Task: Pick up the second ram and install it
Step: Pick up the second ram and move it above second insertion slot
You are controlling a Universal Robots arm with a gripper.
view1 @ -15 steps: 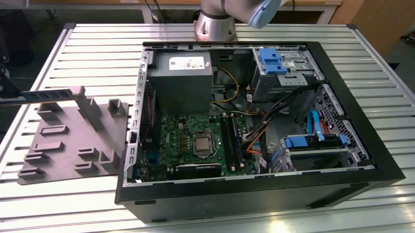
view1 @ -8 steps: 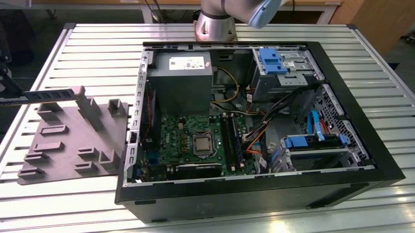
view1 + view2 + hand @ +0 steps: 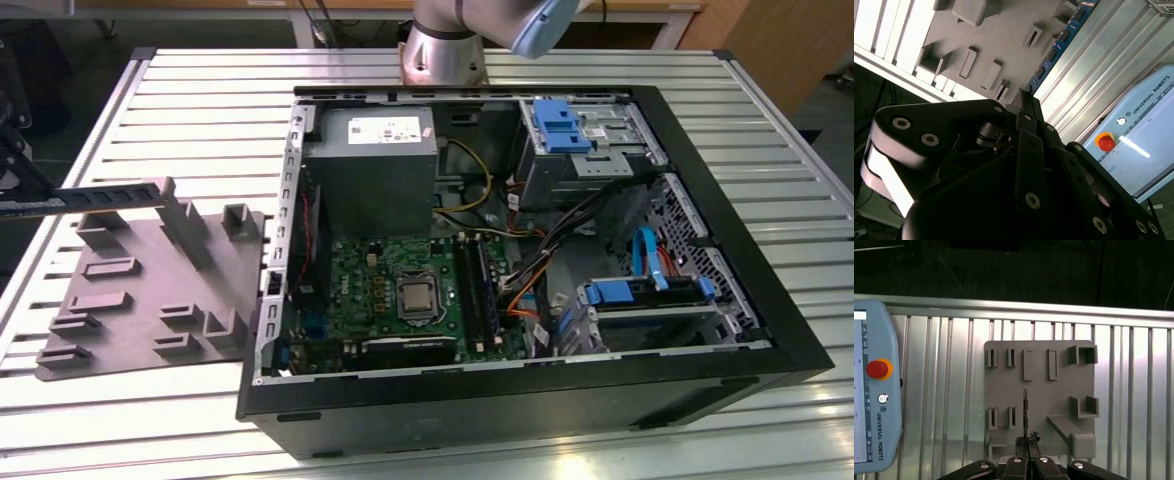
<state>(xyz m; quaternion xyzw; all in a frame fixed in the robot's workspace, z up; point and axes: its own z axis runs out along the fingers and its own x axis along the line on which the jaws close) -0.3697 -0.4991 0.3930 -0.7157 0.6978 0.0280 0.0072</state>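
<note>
I found the gripper point(image 3: 1026, 441) clamped on the second ram point(image 3: 1025, 405) (seen edge-on) above the grey holder point(image 3: 140, 300), nine o'clock from the computer case point(image 3: 534, 400).

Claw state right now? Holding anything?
Claw: closed on the second ram.

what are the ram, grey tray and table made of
Ram: dark green circuit board, probably fibreglass, with small chips. Tray: matte grey plastic, likely moulded or printed; blocky, no shine. Table: bare ribbed metal, probably aluminium; bright glare.
</note>
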